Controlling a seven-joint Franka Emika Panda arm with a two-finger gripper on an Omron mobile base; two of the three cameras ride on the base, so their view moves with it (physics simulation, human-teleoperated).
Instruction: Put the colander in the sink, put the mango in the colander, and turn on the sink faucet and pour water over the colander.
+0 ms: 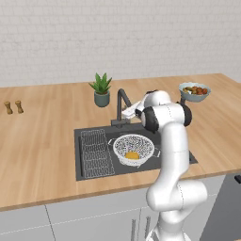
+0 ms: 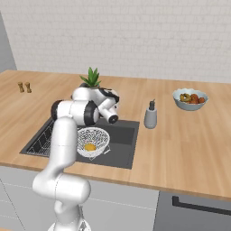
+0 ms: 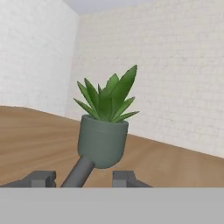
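While the colander (image 1: 133,148) sits in the sink (image 1: 94,169), to the right of the wire grid rack (image 1: 96,152), the mango (image 1: 132,155) lies inside it, so 2 of the 3 steps read as done. No stream of water falls from the sink faucet (image 1: 123,104), so the last step is judged still open: working the tap's lever and wetting the colander.

In the hand view the pincer (image 3: 83,177) points level toward the potted succulent (image 3: 105,127) on the wooden surface (image 3: 35,135). Its 2 dark finger tips (image 3: 40,178) stand apart, with a dark grey bar, probably part of the faucet, rising between them. Whether the tips press on that bar cannot be told; the jaws look partly parted rather than clenched.

In the left base view the arm's hand is just beside the faucet's neck, above the back edge of the sink. A soap dispenser (image 2: 150,115) stands to the right of the sink, and a grey-blue fruit bowl (image 2: 190,98) sits well apart, further right. 2 small shakers (image 1: 13,107) stand far to the left.
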